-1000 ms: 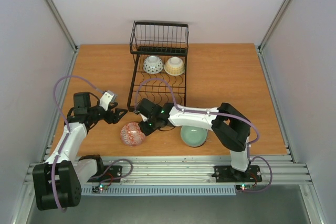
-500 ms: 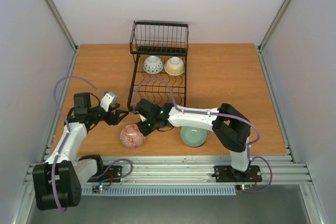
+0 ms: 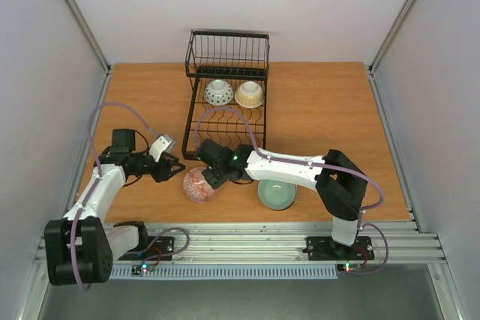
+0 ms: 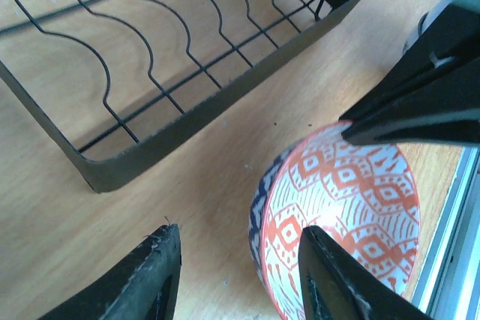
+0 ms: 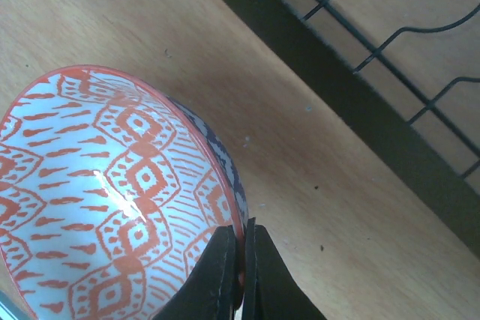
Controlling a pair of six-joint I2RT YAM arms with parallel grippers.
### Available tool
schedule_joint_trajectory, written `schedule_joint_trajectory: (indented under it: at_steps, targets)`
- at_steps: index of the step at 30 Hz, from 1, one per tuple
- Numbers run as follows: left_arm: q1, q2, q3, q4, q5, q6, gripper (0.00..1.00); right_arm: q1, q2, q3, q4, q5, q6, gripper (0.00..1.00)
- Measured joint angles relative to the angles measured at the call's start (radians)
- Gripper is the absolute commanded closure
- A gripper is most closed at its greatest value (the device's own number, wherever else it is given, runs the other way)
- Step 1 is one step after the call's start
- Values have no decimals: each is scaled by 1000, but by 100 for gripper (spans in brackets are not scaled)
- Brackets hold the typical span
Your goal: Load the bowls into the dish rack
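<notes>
The red-and-white patterned bowl (image 3: 199, 184) is held tilted above the table in front of the dish rack (image 3: 225, 114). My right gripper (image 3: 213, 177) is shut on its rim (image 5: 238, 219), seen close in the right wrist view. My left gripper (image 3: 174, 167) is open just left of the bowl; in its wrist view the bowl (image 4: 341, 211) sits between the fingers, with one fingertip (image 4: 319, 252) over the bowl's inside and the rim in the gap. A blue-and-white bowl (image 3: 218, 93) and a cream-yellow bowl (image 3: 250, 94) stand in the rack. A celadon green bowl (image 3: 276, 194) stands upright on the table.
The rack's tall wire basket section (image 3: 228, 54) is at its far end. The rack's near edge (image 4: 202, 114) lies just beyond the held bowl. White walls enclose the table on both sides, and a metal rail (image 3: 240, 239) runs along the front edge.
My right gripper has pulled the red-and-white bowl right and toward the rack. My left gripper has moved right, closing in on the bowl with its fingers open around the rim.
</notes>
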Motion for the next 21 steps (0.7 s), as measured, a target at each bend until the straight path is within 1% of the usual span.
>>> schedule_joint_trajectory:
  at_steps: [6,12,13,14,15,19,20,21]
  targets:
    - [-31,38,0,-18,-26,4,55,0,-20,21,-19,58,-21,99]
    - [-38,59,0,-20,-35,6,56,0,-24,80,-33,96,-47,99]
    - [-38,60,0,-20,-37,7,57,0,-24,87,-33,99,-51,99]
    - [-38,61,0,-20,-38,7,61,0,-24,97,-33,102,-56,99]
    - [-39,61,0,-20,-39,8,67,0,-24,104,-33,105,-61,99]
    - [-39,66,1,-23,-32,21,94,0,-24,122,-34,113,-74,99]
    - [-39,69,2,-20,-37,6,98,0,-24,124,-38,108,-74,99]
    - [-37,75,5,-12,-53,-11,99,3,-24,128,-38,100,-69,99]
